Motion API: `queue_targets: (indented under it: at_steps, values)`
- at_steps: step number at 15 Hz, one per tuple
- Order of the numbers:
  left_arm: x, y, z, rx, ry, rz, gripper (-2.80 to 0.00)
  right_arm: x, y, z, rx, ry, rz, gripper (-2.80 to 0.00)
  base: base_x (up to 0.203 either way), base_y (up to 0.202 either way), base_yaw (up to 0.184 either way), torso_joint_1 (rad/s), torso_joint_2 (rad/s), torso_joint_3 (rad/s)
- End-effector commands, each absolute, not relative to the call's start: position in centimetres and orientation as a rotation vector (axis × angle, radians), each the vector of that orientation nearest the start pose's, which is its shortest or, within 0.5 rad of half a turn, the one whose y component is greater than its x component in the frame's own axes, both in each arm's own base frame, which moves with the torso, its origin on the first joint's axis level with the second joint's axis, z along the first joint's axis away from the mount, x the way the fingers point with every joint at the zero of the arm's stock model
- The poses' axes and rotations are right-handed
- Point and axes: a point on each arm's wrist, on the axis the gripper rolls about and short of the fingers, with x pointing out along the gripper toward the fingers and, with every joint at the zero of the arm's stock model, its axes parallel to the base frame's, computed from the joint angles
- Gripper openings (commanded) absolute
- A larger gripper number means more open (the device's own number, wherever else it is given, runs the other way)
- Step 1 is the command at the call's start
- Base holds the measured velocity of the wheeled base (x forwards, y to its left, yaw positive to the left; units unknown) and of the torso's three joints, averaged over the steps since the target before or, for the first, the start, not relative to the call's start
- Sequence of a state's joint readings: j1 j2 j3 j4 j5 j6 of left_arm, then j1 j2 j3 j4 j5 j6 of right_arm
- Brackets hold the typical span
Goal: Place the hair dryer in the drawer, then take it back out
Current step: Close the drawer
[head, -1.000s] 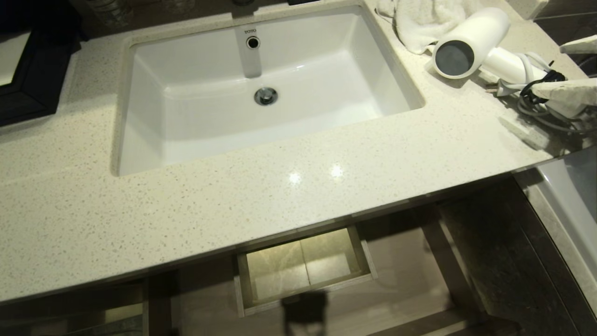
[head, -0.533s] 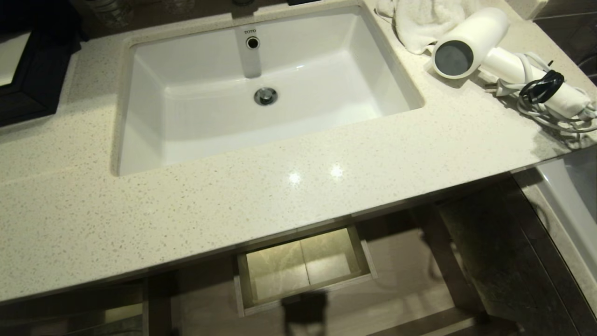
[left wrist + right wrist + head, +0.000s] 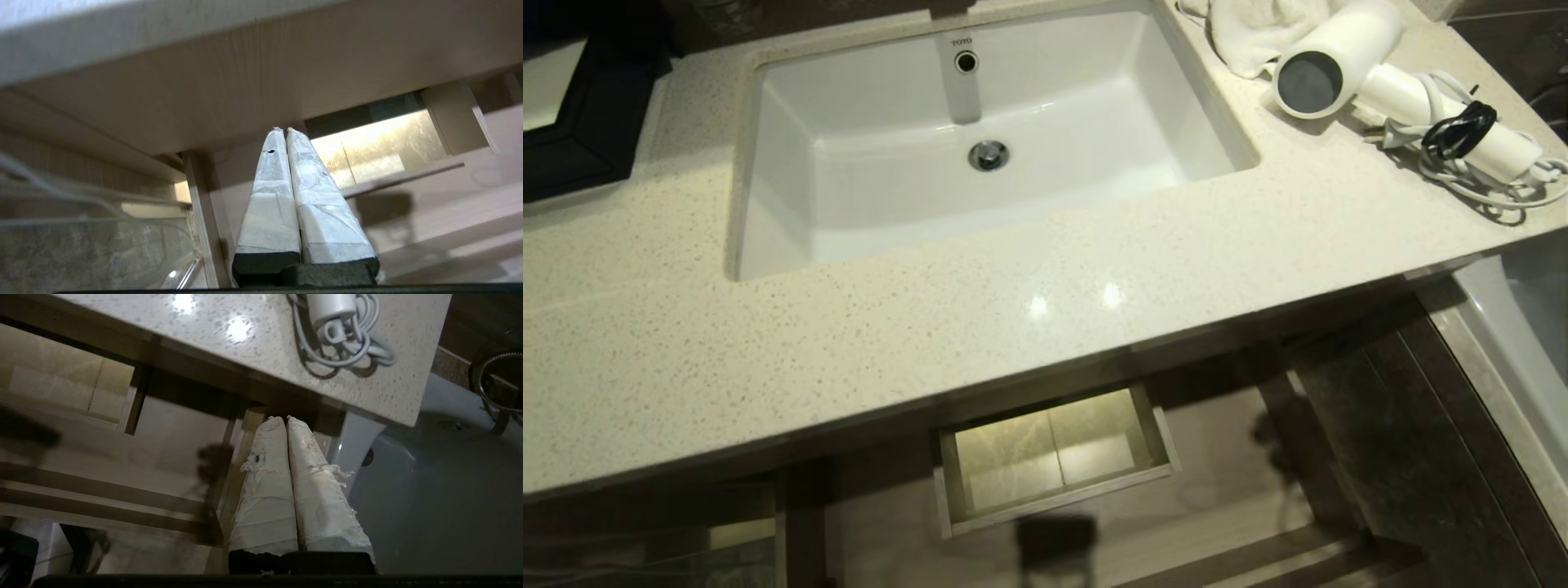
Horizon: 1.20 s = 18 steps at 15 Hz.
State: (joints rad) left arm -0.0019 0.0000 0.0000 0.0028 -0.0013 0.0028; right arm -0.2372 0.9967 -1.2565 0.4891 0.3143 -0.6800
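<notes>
A: Head view: hair dryer (image 3: 1347,61) is sitting on the bench (image 3: 1013,327), neither gripper showing; drawer (image 3: 1054,457) is hanging open below.

B: Left gripper (image 3: 282,130) is pinching shut, empty, facing the drawer (image 3: 380,151).

A: Right gripper (image 3: 282,418) is closing on nothing below the bench edge, cord (image 3: 343,347) lying above it. That loose coil could snag the drawer lip.

Left gripper (image 3: 282,130): two long tapered fingers (image 3: 269,204), wrapped in creased white tape, seated in black base blocks; small dark spot near one tip. Right gripper (image 3: 282,418): same build, tape dirtier and frayed, loose shreds along both fingers (image 3: 265,498), black base.
</notes>
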Motion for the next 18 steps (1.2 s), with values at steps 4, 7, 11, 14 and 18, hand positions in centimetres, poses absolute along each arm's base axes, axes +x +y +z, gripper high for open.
queue_targets:
  at_steps: [4, 7, 11, 14, 18]
  values:
    - [-2.3, 0.0, 7.5, 0.003, 0.005, -0.004, -2.80, 4.3, -0.1, 31.4, -0.487, 0.081, 0.141, -2.80, 0.000, 0.000, 0.000, -0.356, 0.17, -0.175]
    - [-2.3, 0.0, 7.5, 0.003, 0.005, -0.003, -2.80, 3.6, 0.0, 30.8, -0.496, -0.006, 0.105, -2.80, 0.000, 0.000, 0.000, -0.345, 0.13, -0.212]
    - [-2.3, 0.0, 7.5, 0.003, 0.005, -0.003, -2.80, 2.8, 0.1, 30.5, -0.498, -0.022, 0.092, -2.80, 0.000, 0.000, 0.000, -0.331, 0.09, -0.241]
    - [-2.3, 0.0, 7.5, 0.003, 0.005, -0.003, -2.80, 2.4, 0.2, 30.4, -0.500, -0.038, 0.086, -2.80, 0.000, 0.000, 0.000, -0.310, 0.05, -0.262]
    - [-2.3, 0.0, 7.5, 0.003, 0.005, -0.003, -2.80, 2.2, 0.2, 30.1, -0.500, -0.042, 0.085, -2.80, 0.000, 0.000, 0.000, -0.288, 0.01, -0.287]
